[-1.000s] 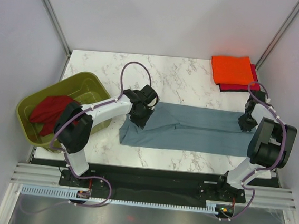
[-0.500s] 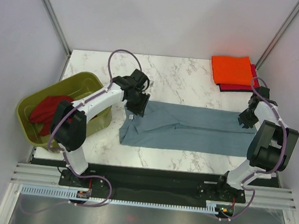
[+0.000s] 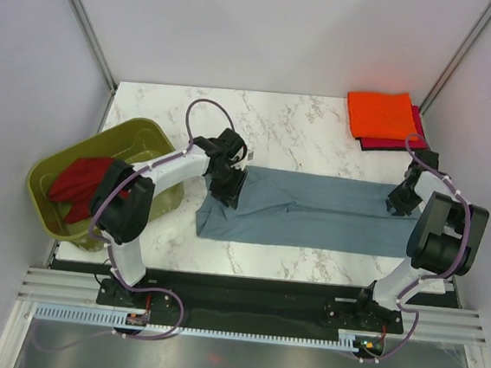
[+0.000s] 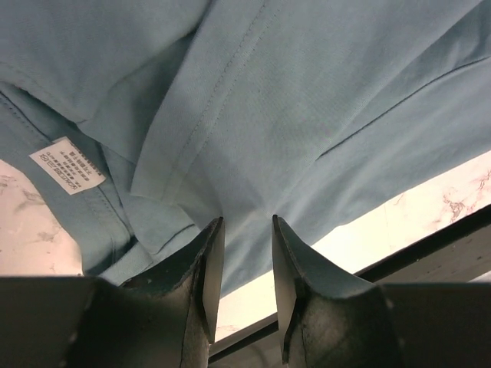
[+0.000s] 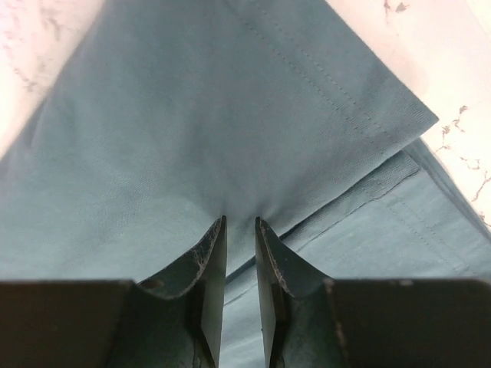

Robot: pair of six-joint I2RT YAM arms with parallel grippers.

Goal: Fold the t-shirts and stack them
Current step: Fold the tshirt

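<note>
Slate-blue shirt (image 3: 312,212): soft stitched cloth, laid as long folded band on marble counter (image 3: 303,129) | left hand (image 4: 246,222): fingers parted | right hand (image 5: 240,220): grip undetermined

A spread t-shirt (image 3: 312,212) is lying across the middle of the counter (image 3: 303,129), with the left end effector (image 3: 230,187) at its left end and the right end effector (image 3: 398,201) at its right. A folded t-shirt (image 3: 379,114) is lying on a lower t-shirt (image 3: 388,146) (far right corner). A fourth t-shirt (image 3: 76,181) is sitting in the tub (image 3: 146,129) at the left edge.

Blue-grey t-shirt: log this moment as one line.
blue-grey t-shirt: flat long strip | left fingers: apart, at label end | right fingers: apart, at hem end | orange t-shirt: folded, far right corner
</note>
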